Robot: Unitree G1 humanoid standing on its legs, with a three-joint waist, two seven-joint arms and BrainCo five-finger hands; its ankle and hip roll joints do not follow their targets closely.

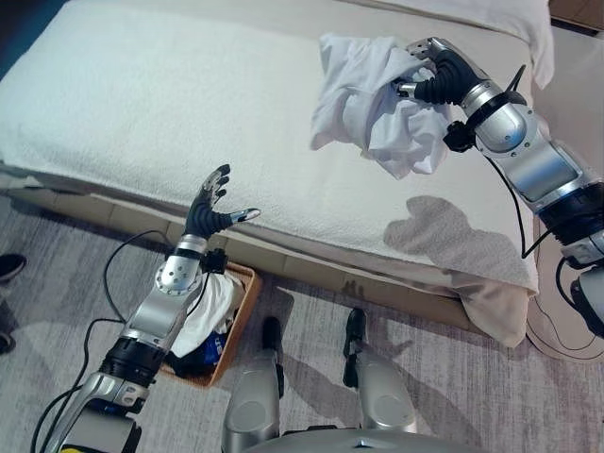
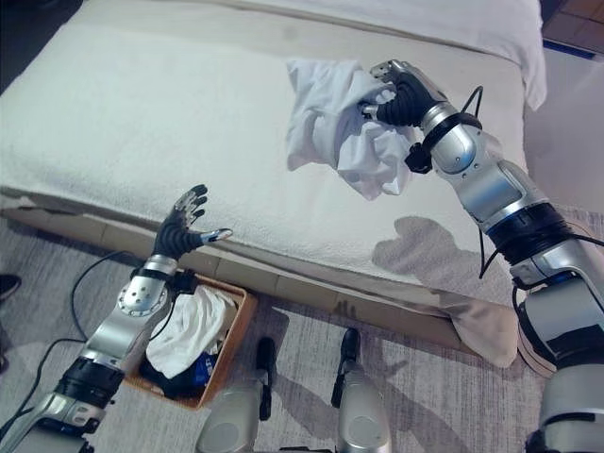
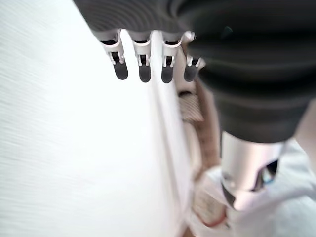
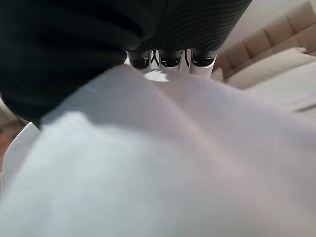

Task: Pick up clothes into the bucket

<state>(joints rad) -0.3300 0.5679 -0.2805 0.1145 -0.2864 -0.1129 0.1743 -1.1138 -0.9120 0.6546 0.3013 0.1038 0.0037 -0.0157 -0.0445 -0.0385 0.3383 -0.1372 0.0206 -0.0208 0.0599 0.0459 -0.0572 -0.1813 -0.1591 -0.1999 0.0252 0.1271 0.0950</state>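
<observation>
A crumpled white garment (image 1: 373,104) hangs above the bed, bunched in my right hand (image 1: 436,74), whose fingers curl round the cloth. The same white cloth (image 4: 163,163) spreads close before that hand's fingers (image 4: 170,60) in the right wrist view. My left hand (image 1: 209,209) is raised over the bed's near edge with fingers straight and spread, holding nothing. Just below it on the floor stands a brown wicker basket (image 1: 243,304) with white and dark clothes (image 1: 206,319) inside.
The bed (image 1: 142,104) with a white textured cover spans the scene, white bedding at its far right corner (image 1: 491,19). A grey patterned carpet (image 1: 57,274) lies in front. A dark shoe (image 1: 9,266) shows at the left edge.
</observation>
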